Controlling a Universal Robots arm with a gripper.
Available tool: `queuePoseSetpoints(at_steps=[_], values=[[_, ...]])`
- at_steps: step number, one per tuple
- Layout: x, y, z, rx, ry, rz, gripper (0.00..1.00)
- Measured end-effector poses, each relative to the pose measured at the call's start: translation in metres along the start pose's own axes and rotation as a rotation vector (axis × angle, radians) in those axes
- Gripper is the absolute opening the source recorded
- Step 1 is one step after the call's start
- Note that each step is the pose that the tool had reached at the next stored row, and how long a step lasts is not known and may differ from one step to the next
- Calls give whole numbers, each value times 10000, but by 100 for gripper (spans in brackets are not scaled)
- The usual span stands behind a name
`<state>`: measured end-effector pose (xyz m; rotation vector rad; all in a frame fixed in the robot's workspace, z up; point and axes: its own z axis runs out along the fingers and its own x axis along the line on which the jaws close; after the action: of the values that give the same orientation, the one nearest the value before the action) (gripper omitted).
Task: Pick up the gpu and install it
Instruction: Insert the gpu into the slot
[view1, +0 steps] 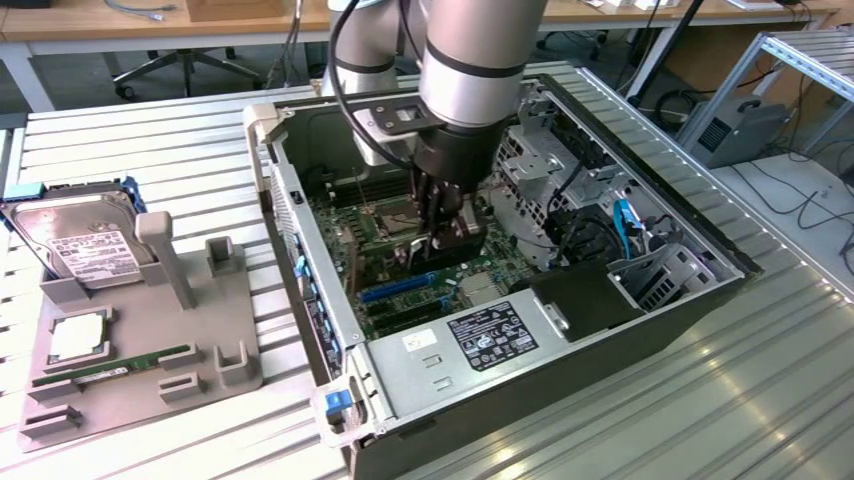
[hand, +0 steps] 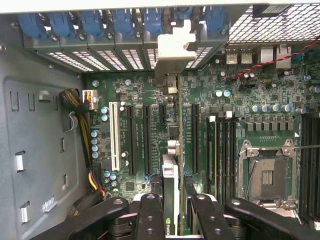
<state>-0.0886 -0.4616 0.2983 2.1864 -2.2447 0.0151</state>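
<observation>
Slatted metal tabletop (view1: 174, 140) is occupied by an open computer case (view1: 667, 310). Inside it, the tool (view1: 445, 240) is clenched on the gpu (hand: 171, 192), which is held edge-on above the motherboard (hand: 150, 100), its bracket (hand: 172, 55) pointing toward twelve o'clock at the blue slot latches (hand: 120, 22).

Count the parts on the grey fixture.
3: hard drive at the far end, flat silver square part in the middle, green memory stick at the near end. None seem hidden.
</observation>
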Motion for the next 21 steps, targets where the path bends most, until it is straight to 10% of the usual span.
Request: queuePoseSetpoints(at_steps=[21], values=[[-88,136,110,0,1,0,27]])
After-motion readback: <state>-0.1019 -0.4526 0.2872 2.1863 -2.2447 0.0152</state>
